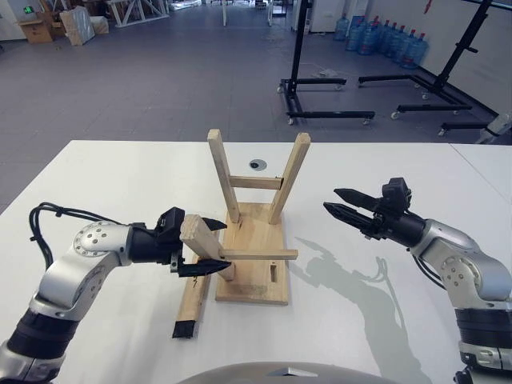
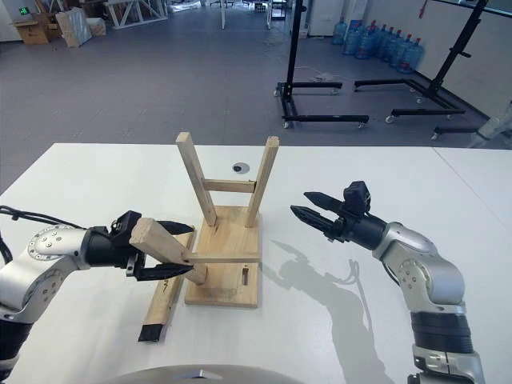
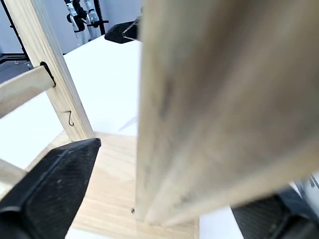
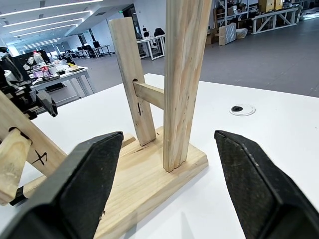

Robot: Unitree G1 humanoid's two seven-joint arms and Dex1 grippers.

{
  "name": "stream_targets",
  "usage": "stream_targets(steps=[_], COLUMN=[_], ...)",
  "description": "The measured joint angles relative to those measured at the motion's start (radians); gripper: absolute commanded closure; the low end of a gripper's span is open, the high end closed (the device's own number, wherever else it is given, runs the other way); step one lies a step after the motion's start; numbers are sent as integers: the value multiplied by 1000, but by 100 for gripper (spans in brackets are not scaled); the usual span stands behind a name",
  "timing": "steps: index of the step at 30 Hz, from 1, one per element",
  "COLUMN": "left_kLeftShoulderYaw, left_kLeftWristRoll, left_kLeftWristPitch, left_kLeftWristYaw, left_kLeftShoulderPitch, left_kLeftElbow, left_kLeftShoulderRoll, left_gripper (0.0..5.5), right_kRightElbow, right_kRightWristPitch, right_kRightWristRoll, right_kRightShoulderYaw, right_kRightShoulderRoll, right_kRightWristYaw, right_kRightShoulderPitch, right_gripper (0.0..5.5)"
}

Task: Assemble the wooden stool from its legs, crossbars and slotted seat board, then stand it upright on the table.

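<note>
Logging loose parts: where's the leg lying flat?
In the eye views, the flat leg lies on the table along the board's left edge, beneath the left claw, which is open around a second leg.

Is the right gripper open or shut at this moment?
Open: the right gripper holds nothing, and its two fingers stand clearly apart.

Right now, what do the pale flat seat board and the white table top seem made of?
Pale flat seat board: apparently bare light wood, with visible grain and no gloss. White table top: smooth, perhaps laminate or painted board; material uncertain.
</note>
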Motion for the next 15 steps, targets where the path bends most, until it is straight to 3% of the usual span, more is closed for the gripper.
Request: stream_targets(steps=[8,11,15], left_kLeftShoulderYaw=[147,146,55], left_kLeftWristRoll=[-9,46,106], left_kLeftWristPitch=[36,95,269], left_kLeftWristYaw=[83,206,435], left_kLeftShoulderPitch=[240,312,320], left_kLeftElbow=[-125,-188,-234], left_kLeftShoulderRoll=[39,29,-62], left_gripper=[104,104,104], right_kRightElbow=[-52,-79,-134], right_kRightWristPitch=[2,2,-1], right_kRightWristRoll=[20,21,21], right_kRightShoulderYaw=[-24,-30,-43], right_kRightShoulderRoll=[14,24,44], right_kRightWristYaw=[-36,-58,-94], right_kRightShoulderPitch=[56,97,169], right_gripper=[213,213,213])
